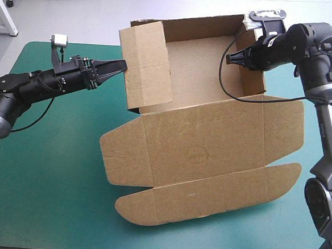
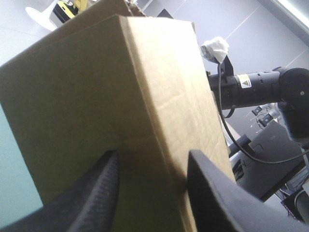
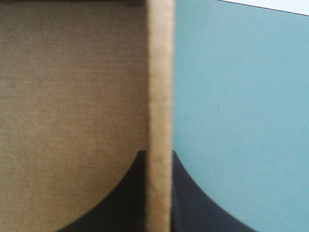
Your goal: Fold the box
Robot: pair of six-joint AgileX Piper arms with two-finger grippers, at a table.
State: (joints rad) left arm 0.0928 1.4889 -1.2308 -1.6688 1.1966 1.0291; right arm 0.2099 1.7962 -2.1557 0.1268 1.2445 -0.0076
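Box (image 1: 199, 132) with walls up: left wall (image 1: 147, 66) touched by parted left gripper (image 1: 122, 65), right wall (image 1: 253, 79) clamped in right gripper (image 1: 230, 58).

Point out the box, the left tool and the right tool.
box (image 1: 199, 144): high view, on its flat lid panel.
left tool (image 1: 122, 65): high view, at its fingertips, at the box's raised left side.
right tool (image 1: 230, 58): high view, at its fingertips, at the box's right side.
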